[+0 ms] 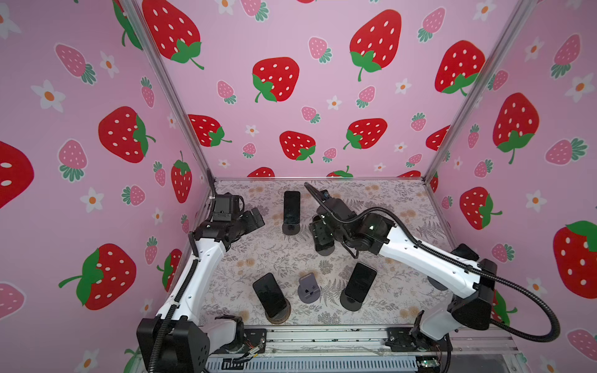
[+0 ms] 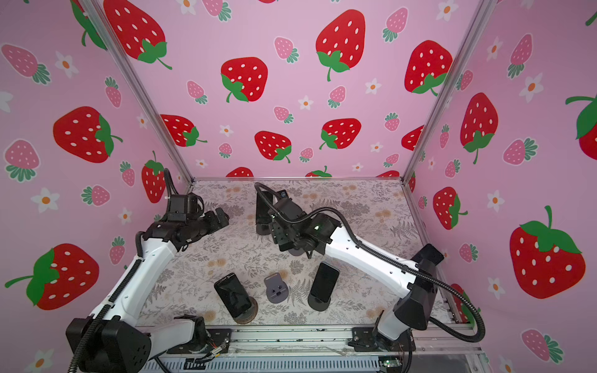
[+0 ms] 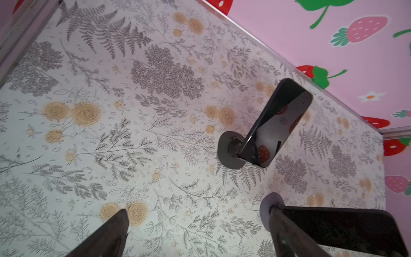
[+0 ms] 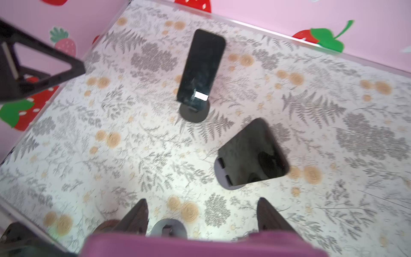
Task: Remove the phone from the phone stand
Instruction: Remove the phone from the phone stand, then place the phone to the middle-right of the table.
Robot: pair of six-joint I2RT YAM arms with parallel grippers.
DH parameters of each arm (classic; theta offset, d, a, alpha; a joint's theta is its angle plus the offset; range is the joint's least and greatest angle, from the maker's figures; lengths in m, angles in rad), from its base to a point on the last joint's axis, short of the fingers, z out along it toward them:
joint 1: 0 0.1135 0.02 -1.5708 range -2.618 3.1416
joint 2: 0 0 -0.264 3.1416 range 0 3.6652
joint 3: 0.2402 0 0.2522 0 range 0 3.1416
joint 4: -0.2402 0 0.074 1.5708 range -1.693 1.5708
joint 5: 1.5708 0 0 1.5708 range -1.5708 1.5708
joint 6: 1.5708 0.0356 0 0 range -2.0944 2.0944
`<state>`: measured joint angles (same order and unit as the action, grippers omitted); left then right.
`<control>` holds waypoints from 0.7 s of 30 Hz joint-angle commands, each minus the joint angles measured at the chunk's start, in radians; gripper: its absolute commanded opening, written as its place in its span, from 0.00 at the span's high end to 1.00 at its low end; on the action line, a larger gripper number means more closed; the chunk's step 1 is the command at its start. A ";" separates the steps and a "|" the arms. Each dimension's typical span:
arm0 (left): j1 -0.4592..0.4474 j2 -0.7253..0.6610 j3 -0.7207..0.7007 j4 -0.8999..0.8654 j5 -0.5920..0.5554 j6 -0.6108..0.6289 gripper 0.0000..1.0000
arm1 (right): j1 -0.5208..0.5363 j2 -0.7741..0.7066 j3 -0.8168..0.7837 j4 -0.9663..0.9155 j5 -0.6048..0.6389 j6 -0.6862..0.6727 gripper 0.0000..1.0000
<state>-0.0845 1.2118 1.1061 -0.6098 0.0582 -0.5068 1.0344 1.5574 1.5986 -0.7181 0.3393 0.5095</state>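
A floral-patterned table [image 1: 403,210] sits inside pink walls [image 1: 277,77] printed with red strawberries.

The right gripper [image 4: 202,200] hangs above the middle of the table, its jaws set partway closed on a purple phone [image 4: 200,244]. The phone shows only in the right wrist view, as a blurred purple band across the bases of the fingers [image 4: 138,220]. It cannot be made out in either top view. It is clear of the table and off its stand.

The empty stand [image 1: 308,288], purple-grey, is at the near centre of the table. In the right wrist view it lies just below the gripper, between the two fingers.

The left gripper [image 1: 255,219] hovers at the far left, its jaws spread wide with nothing between them.

Five black phones lean on round-based stands:
- The far phone [image 1: 291,206] is at the far centre, just right of the left gripper.
- The middle phone [image 4: 251,153] is right of centre and mostly hidden behind the right gripper in both top views.
- The near-left phone [image 1: 270,295] rests on a stand with a brownish base, to the left of the empty stand.
- The near-right phone [image 1: 359,282] is to the right of the empty stand.
- The fifth phone is at the far right, partly hidden behind the right arm.
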 commanded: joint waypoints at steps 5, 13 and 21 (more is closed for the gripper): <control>-0.067 0.052 0.050 0.065 -0.107 -0.006 0.00 | -0.232 -0.057 -0.024 0.010 -0.070 -0.114 0.33; -0.073 0.051 0.027 0.080 -0.092 -0.010 0.00 | -0.471 -0.071 -0.131 0.046 -0.177 -0.116 0.33; -0.105 -0.028 0.055 -0.085 -0.035 0.045 0.01 | -0.616 -0.023 -0.234 0.093 -0.213 -0.149 0.33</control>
<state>-0.1783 1.2274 1.1133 -0.6048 0.0097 -0.4877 0.4427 1.5249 1.3689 -0.6724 0.1555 0.3977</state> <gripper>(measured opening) 0.994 0.749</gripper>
